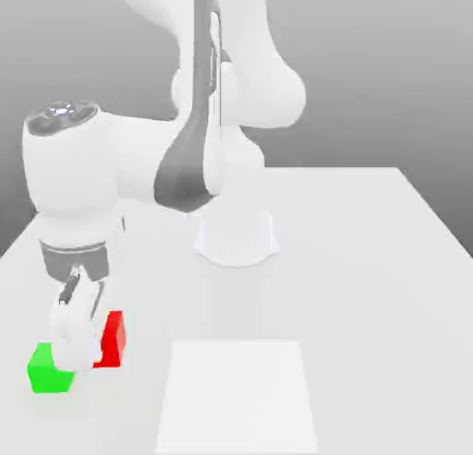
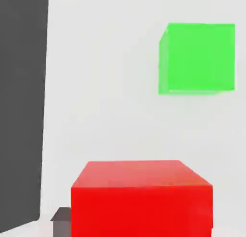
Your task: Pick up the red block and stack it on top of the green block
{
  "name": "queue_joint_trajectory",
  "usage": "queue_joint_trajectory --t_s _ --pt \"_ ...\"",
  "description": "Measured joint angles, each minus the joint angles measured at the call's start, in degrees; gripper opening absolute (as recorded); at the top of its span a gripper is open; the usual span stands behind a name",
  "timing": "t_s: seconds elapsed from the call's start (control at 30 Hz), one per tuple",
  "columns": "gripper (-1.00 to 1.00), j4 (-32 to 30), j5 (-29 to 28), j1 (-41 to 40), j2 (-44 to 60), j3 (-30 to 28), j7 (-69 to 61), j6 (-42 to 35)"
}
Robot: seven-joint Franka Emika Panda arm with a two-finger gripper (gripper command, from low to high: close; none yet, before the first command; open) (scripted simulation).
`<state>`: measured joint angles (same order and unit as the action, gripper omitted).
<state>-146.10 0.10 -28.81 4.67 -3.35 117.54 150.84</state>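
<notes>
Across the lower part of the exterior view spreads a smooth, pale grey table (image 1: 369, 305), and over it reaches the bulky white arm with dark grey joints (image 1: 189, 158). The arm bends out toward the exterior view's left, its wrist turned downward above the two blocks. A flat white square panel (image 1: 236, 398) lies on the table, well apart from them. The white pincer (image 1: 83, 356) points down, its jaws drawn in to the block's width and closed on the plain, bright red cube (image 2: 141, 212). In the hand view, a dark fingertip (image 2: 61, 228) meets one side of that cube. The plain, bright green cube (image 1: 50, 374) sits on the table near the red one, apart from it and free.

The grasp looks done; the stacking is not. I can't tell for sure whether the red cube is clear of the table. What remains, I judge, is raising it enough, moving it over the green cube, lowering and releasing.
</notes>
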Motion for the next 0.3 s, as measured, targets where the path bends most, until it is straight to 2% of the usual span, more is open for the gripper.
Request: queue_joint_trajectory --t_s 0.17,0.2,0.3 --pt "-1.0 0.4 2.2 -2.4 7.3 -1.1 2.5 6.9" --pt "1.0 0.5 2.6 -2.5 8.7 -0.9 2.3 8.2" --pt "1.0 0.5 2.6 -2.5 8.7 -0.9 2.3 8.2"
